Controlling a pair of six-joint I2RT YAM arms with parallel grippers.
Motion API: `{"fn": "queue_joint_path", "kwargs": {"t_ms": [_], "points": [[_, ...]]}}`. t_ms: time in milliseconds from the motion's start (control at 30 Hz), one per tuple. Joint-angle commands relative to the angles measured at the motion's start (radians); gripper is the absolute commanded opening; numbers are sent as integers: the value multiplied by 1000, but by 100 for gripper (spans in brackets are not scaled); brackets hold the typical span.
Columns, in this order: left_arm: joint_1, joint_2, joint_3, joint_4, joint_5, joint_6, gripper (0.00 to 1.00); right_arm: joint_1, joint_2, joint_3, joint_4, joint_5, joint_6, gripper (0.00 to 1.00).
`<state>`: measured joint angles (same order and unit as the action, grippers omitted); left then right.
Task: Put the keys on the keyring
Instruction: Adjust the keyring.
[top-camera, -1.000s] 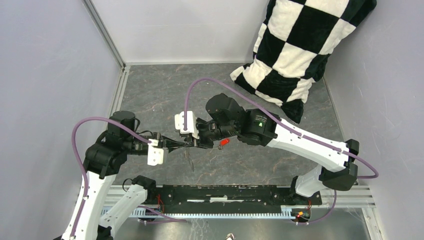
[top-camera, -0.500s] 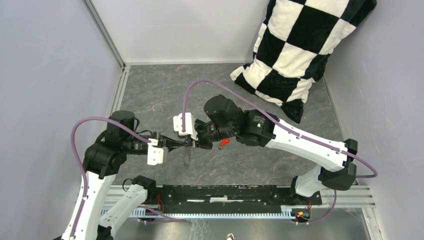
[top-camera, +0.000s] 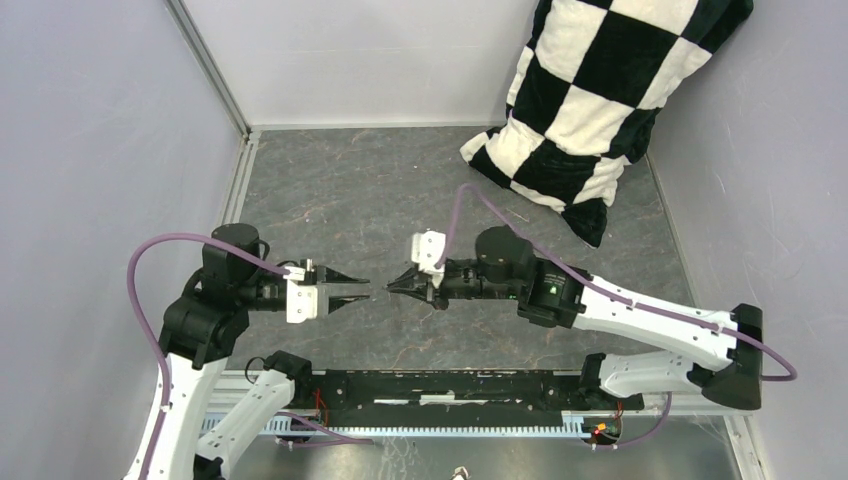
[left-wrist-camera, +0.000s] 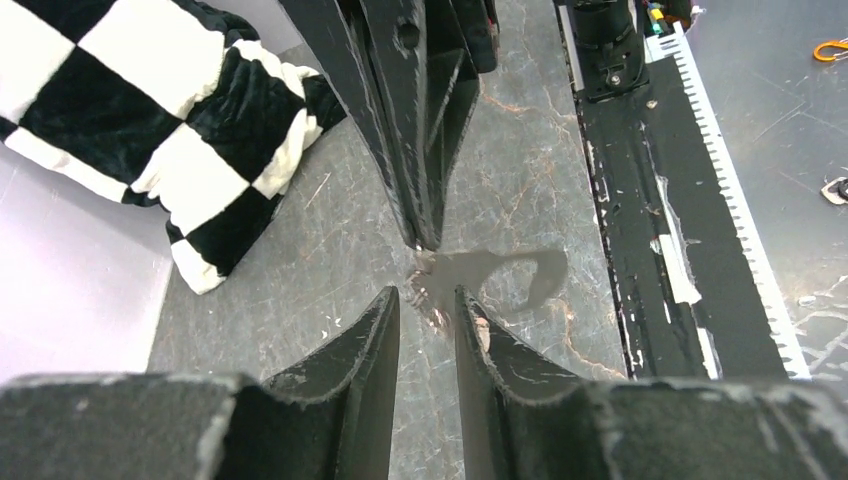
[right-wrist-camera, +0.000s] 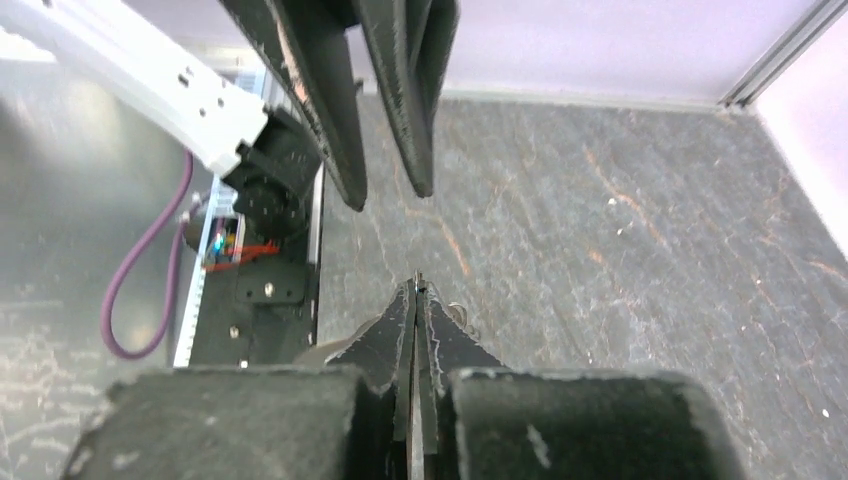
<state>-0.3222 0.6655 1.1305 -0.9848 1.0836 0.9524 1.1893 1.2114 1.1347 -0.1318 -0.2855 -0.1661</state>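
Black rail (top-camera: 450, 385) runs along my near edge, where both arms are bolted. Just past it, over the grey counter (top-camera: 330, 190), the two end effectors face each other tip to tip, near but apart. The left end effector (top-camera: 366, 291) stands narrowly parted with nothing between its fingers. The right end effector (top-camera: 391, 287) is pinched fully closed. From the left wrist, a small glint of metal (left-wrist-camera: 432, 292) shows just at the right's tip. It's probably part of the keyring, though I can't tell for sure. I read this nose-to-nose pose as set up for passing or threading something small. The keys show in no view, so they may be hidden under the right arm. Farthest back, the checkered pillow (top-camera: 600, 100) leans in the corner, well apart from the work.
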Motion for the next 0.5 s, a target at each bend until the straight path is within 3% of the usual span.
{"fn": "queue_joint_path", "kwargs": {"t_ms": [0,167,467], "points": [[-2,-7,-11,47,30,-106,34,-28,-86,-106,461,-46,156,1],[-1,-21,-46,169,30,-272,34,-34,-108,-226,717,-74,269,1],[0,-19,-77,434,72,-641,30,-34,-80,-289,913,-98,360,1]]}}
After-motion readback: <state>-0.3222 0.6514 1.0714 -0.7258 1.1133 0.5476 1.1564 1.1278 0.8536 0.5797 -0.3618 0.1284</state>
